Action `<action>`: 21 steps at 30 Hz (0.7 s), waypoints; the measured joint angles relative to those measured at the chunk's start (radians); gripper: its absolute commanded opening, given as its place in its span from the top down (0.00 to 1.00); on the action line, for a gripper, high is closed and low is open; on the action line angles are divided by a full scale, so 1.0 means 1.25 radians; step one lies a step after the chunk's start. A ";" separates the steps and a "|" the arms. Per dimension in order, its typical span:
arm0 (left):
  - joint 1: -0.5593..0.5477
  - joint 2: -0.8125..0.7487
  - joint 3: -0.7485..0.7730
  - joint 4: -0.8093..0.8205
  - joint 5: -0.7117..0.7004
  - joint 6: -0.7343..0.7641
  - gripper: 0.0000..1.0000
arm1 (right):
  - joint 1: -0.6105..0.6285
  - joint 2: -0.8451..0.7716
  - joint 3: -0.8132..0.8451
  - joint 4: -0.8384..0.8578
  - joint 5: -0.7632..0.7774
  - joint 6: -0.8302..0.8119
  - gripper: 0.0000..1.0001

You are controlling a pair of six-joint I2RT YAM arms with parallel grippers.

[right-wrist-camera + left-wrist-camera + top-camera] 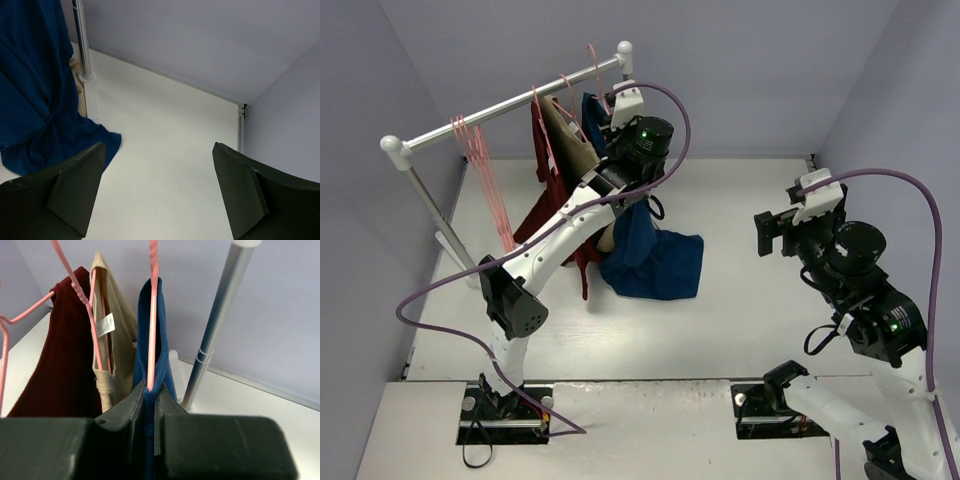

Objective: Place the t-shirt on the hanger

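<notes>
The dark navy t-shirt (pixel 650 255) hangs from my left gripper (pixel 616 108), and its lower part lies bunched on the table. In the left wrist view my left gripper (pixel 148 390) is shut on the t-shirt's collar (pixel 145 330) together with a pink wire hanger (pixel 152 315). The hanger's wire rises straight out of the collar. Its hook (pixel 595 58) is up beside the right end of the rail. My right gripper (pixel 767 232) is open and empty, apart at the right. In its own view my right gripper (pixel 159 146) sees the t-shirt (pixel 30 90) at the left.
A metal clothes rail (pixel 500 105) on posts (pixel 215 330) stands at the back left. On it hang a dark red garment (pixel 55 355), a tan garment (pixel 112 340) and spare pink hangers (pixel 480 160). Lilac walls close in on three sides.
</notes>
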 measured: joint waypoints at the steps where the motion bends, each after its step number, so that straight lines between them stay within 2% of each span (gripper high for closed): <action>1: 0.002 0.005 -0.002 0.004 -0.003 0.000 1.00 | 0.000 -0.003 -0.003 0.000 0.000 0.000 0.15; 10: 0.020 0.026 -0.056 0.024 -0.010 -0.011 1.00 | 0.000 -0.022 -0.024 0.001 0.000 0.003 0.15; 13: 0.021 0.027 -0.090 0.032 0.000 -0.024 0.87 | 0.000 -0.023 -0.033 0.001 0.000 0.006 0.14; 16: 0.021 0.026 -0.123 0.034 0.031 -0.033 0.58 | 0.000 -0.023 -0.044 0.001 0.001 0.014 0.12; 18: 0.021 0.020 -0.142 0.035 0.063 -0.036 0.45 | 0.000 -0.027 -0.053 0.001 0.002 0.020 0.05; 19: 0.021 0.013 -0.152 0.034 0.081 -0.033 0.34 | 0.000 -0.030 -0.058 0.000 0.005 0.022 0.02; 21: 0.022 -0.005 -0.163 0.031 0.118 -0.026 0.28 | 0.000 -0.037 -0.064 0.000 0.015 0.030 0.00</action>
